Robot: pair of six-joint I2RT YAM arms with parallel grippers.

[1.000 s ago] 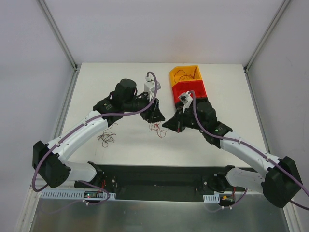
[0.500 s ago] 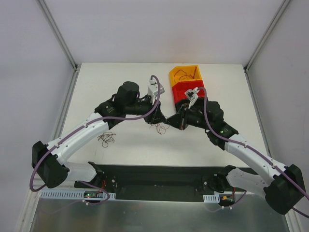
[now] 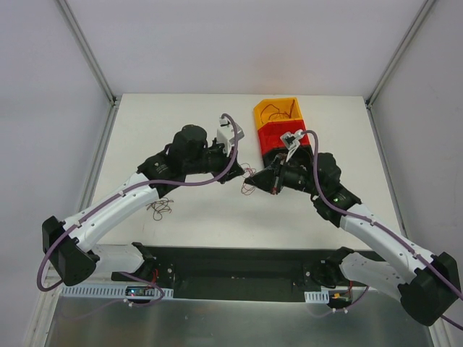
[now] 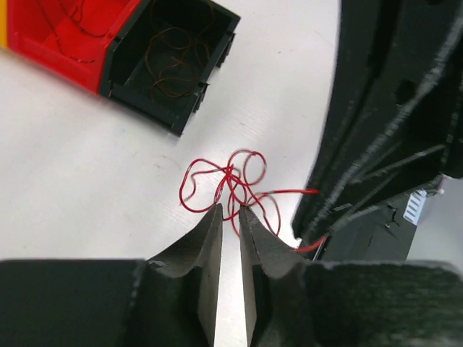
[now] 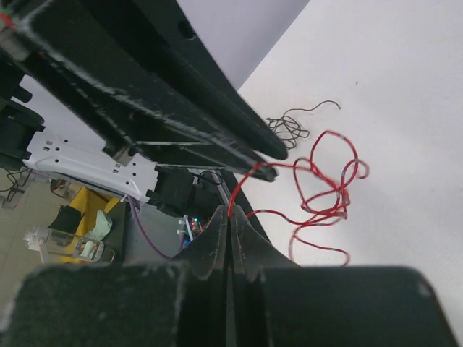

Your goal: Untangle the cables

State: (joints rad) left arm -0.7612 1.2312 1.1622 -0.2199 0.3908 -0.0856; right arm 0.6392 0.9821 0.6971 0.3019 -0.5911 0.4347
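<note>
The red cable (image 4: 234, 182) hangs above mid-desk (image 3: 173, 116), with bare surface to the left and near side and the bins (image 3: 269, 134) close behind. Its loose loops stretch sideways between the arms. The left end effector (image 4: 230, 210) straddles a strand, fingers a slit apart (not closed). The right end effector (image 5: 230, 219) pinches one red end.

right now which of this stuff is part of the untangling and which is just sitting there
In the job:
red tangle, one strand pinched by the shut right gripper
left gripper, jaws slightly apart around the tangle

Just lying about:
dark wires, lying untouched
orange bin
red bin
black bin
</note>
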